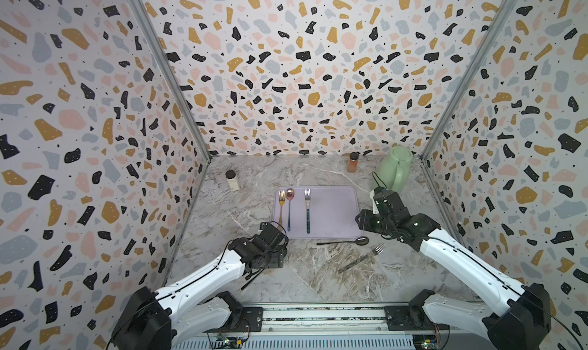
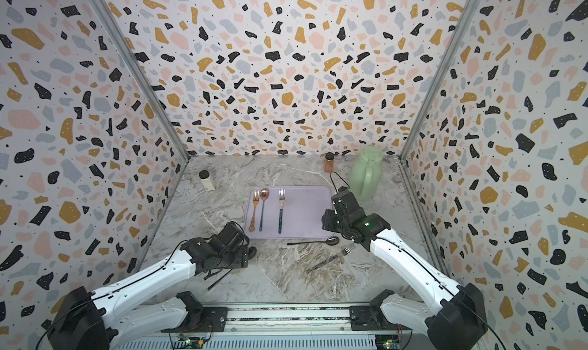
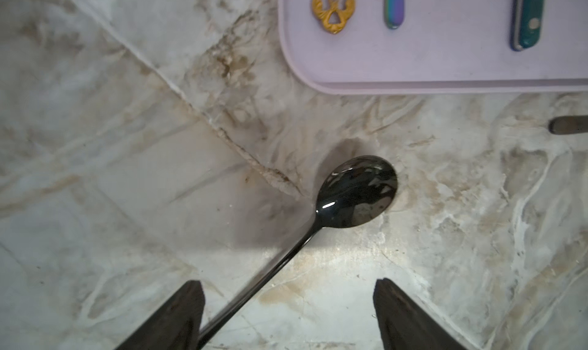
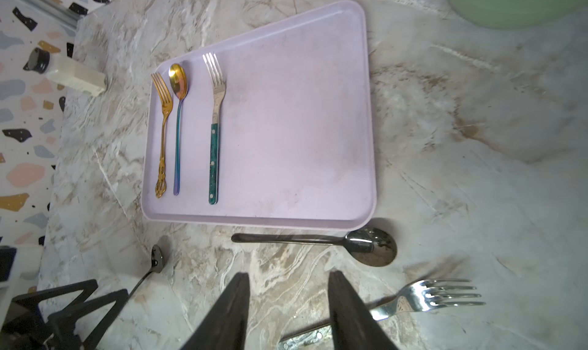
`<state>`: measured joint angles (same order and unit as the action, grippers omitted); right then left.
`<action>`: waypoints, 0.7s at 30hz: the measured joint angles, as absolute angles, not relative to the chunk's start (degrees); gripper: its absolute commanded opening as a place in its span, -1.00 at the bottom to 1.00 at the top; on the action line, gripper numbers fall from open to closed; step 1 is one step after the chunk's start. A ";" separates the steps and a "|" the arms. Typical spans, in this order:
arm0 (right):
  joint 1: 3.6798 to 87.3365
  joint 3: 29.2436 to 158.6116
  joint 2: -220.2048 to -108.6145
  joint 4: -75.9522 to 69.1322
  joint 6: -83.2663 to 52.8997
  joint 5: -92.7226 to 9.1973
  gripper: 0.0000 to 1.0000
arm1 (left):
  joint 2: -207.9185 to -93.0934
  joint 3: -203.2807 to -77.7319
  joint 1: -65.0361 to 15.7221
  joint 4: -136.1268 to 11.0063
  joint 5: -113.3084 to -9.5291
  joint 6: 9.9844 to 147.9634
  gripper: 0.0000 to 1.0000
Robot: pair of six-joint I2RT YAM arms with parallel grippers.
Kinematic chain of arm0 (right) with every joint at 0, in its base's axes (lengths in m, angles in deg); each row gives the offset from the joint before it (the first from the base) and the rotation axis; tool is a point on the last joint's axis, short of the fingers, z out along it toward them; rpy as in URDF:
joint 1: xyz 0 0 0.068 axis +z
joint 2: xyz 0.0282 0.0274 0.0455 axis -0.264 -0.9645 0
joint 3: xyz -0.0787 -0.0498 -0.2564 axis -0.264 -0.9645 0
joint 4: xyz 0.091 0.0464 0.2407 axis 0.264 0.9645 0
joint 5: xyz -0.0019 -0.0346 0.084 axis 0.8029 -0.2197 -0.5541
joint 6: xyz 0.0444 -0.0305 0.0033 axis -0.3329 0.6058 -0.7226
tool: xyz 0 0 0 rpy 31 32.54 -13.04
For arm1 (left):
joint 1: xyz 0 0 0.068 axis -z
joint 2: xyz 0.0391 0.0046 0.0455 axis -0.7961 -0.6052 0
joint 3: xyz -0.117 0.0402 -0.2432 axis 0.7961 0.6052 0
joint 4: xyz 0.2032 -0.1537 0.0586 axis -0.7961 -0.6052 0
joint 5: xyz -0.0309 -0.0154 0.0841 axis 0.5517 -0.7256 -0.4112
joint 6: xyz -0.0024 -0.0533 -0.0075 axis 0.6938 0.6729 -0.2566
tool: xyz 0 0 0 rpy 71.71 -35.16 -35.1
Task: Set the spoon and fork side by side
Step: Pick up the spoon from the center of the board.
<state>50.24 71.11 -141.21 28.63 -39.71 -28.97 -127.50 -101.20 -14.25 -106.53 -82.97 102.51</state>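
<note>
- your left fingers (image 3: 178,316) stand wide apart, low over the counter (image 3: 95,173), just off the near left corner of the lavender tray (image 3: 445,65). they grip nothing.
- the small black spoon (image 3: 356,192) appears to rest on the counter below them, off the tray. its bowl points toward the tray's near edge and its handle runs back between the fingers, close against one of them. you cannot tell whether it touches that finger.
- your right fingers (image 4: 229,310) are parted by a moderate gap with nothing between them. they hang near the tray's near right corner.
- below them the silver fork (image 4: 410,299) lies on the counter at a slant, with its tines toward the right wall and its dark handle passing beneath one finger.
- between that fork and the tray, the larger dark spoon (image 4: 315,239) lies along the tray's near edge, just beside it and not on it.
- on the left part of the tray you see the gold fork (image 1: 281,208) and the iridescent spoon (image 1: 289,211) side by side. they are close and parallel, with their heads toward the far wall.
- the teal-handled fork (image 1: 307,211) lies parallel to that pair, a little apart on their right.
- at the back of the counter stand a green jug (image 1: 394,170), an amber bottle (image 1: 352,164) beside it and a white bottle (image 1: 233,182) near the left wall, both bottles with black caps.
</note>
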 measured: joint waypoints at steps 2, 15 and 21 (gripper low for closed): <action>51.42 71.19 -141.26 29.33 -40.06 -29.14 -0.03 | -127.35 -99.46 -15.00 -105.99 -82.10 103.16 0.87; 52.89 72.16 -141.26 30.27 -40.45 -29.08 0.05 | -128.57 -94.25 -16.38 -100.41 -75.17 104.56 0.87; 52.95 72.59 -142.44 30.36 -40.69 -29.08 0.03 | -128.11 -93.90 -13.60 -97.64 -73.16 106.31 0.81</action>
